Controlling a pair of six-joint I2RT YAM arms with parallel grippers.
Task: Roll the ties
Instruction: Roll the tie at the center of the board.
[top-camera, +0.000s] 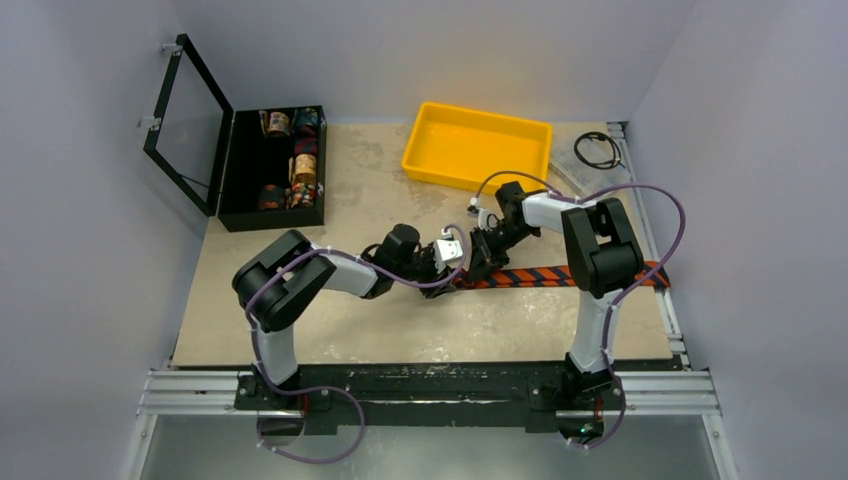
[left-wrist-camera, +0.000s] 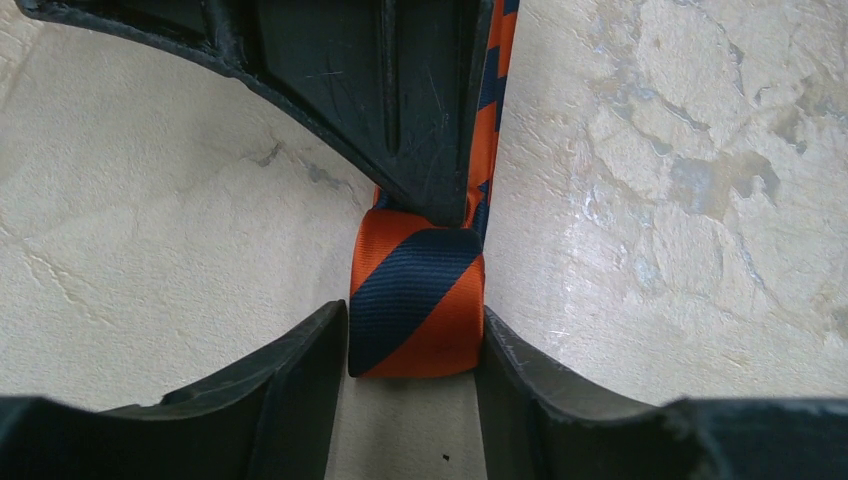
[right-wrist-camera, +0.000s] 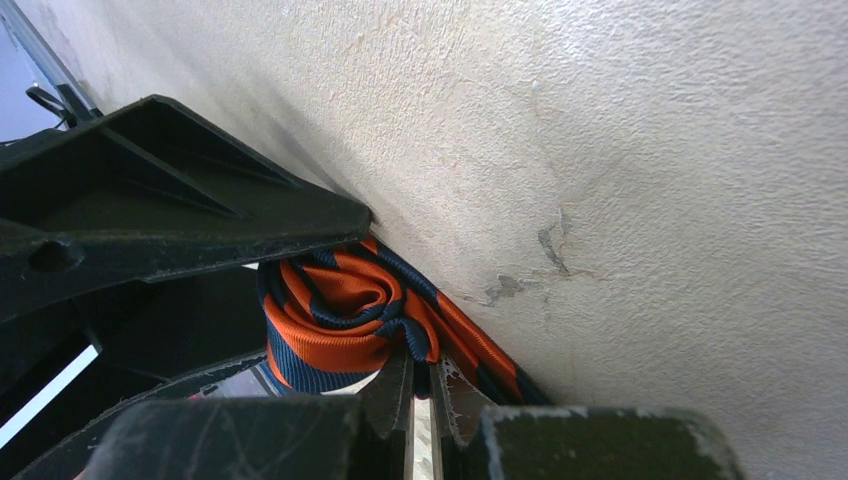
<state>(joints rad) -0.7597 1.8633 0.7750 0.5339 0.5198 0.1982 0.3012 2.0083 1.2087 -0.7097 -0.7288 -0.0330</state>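
We find the tie on the table, on the arms' side of the yellow tray. One end is wound into a small roll and the rest lies flat. In our judgement rolling has begun and most of the length is outstanding. The right gripper is pressed together, pinching the roll's core. The left gripper clasps the roll's two side edges. Only the right wrist view shows the spiral, and only the overhead view shows most of the unrolled length.

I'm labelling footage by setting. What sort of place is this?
Likely a robot test cell or lab enclosure: a left arm and right arm bolted to one metal rail, plain blank walls boxing in the table, and staged props, a yellow tray and a striped tie.
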